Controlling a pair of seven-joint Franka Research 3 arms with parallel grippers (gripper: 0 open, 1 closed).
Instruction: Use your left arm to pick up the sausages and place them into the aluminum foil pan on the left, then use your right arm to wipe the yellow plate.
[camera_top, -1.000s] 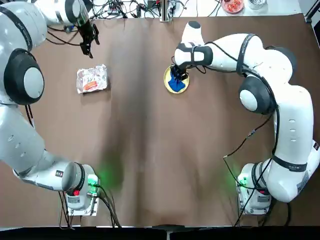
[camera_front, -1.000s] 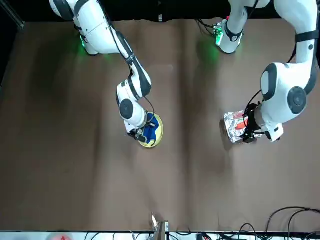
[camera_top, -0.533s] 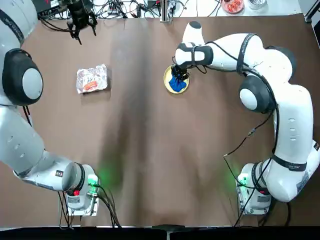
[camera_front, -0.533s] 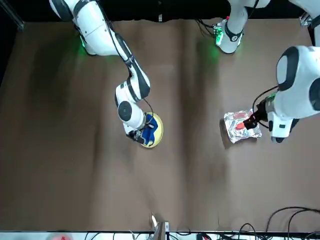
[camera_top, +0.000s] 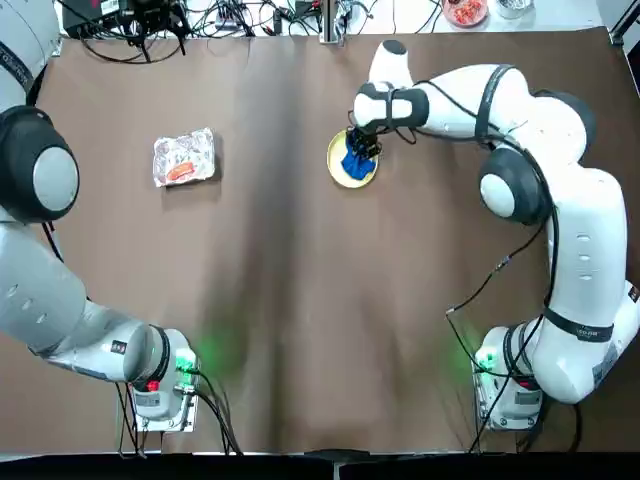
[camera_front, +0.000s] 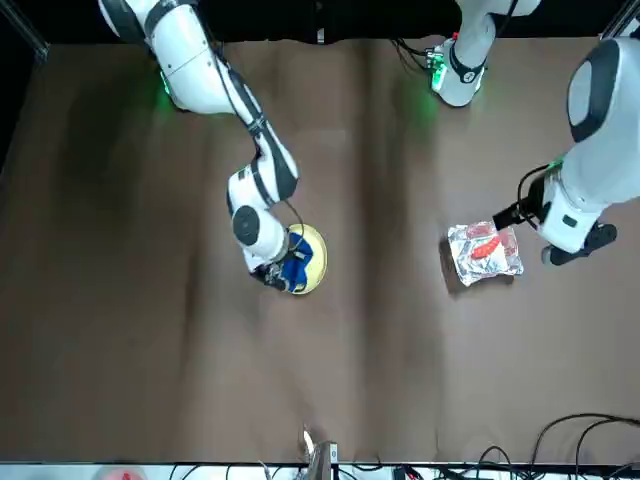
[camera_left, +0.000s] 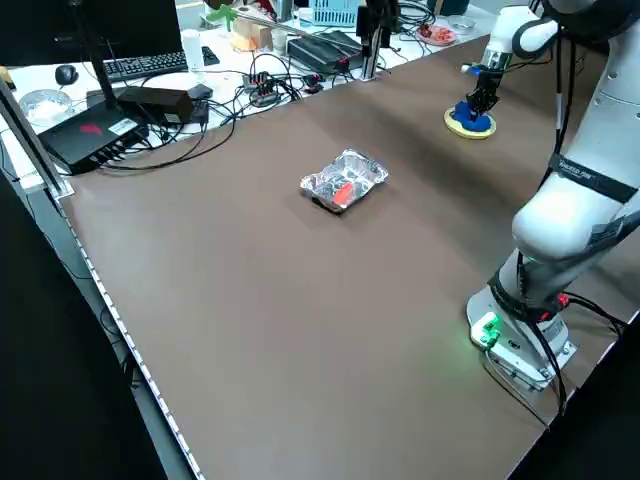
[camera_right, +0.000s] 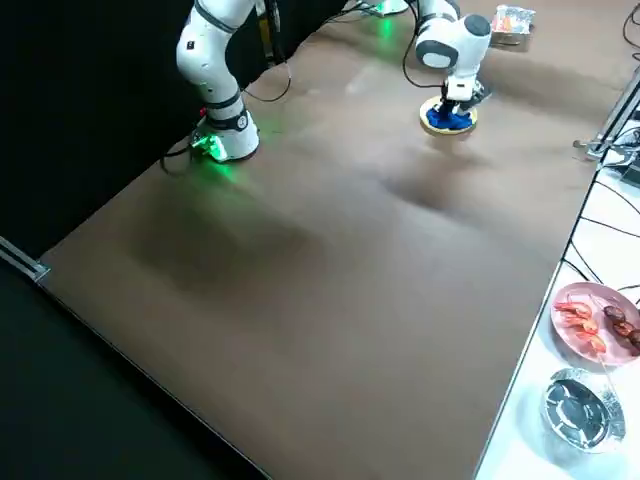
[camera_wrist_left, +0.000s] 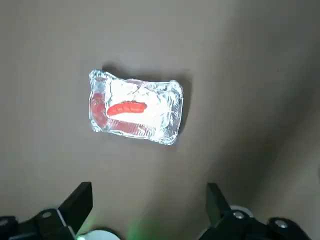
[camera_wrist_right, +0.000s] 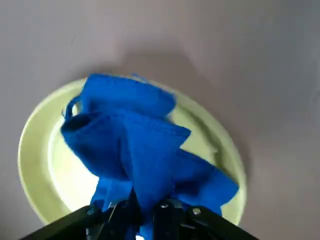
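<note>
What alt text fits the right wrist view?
The right tool pinches a bunched blue cloth over the yellow plate, covering much of its middle; the plate's rim shows around the cloth, on a plain brownish tabletop.

The blue cloth (camera_wrist_right: 145, 135) covers the middle of the yellow plate (camera_wrist_right: 37, 165), hiding the surface beneath; in the right wrist view, the right tool (camera_wrist_right: 145, 212) is cut off by the lower edge; the left arm (camera_top: 40, 180) runs past the left edge of the top view; in the right side view, the foil pan (camera_right: 512, 22) is too small for its contents to be told.
</note>
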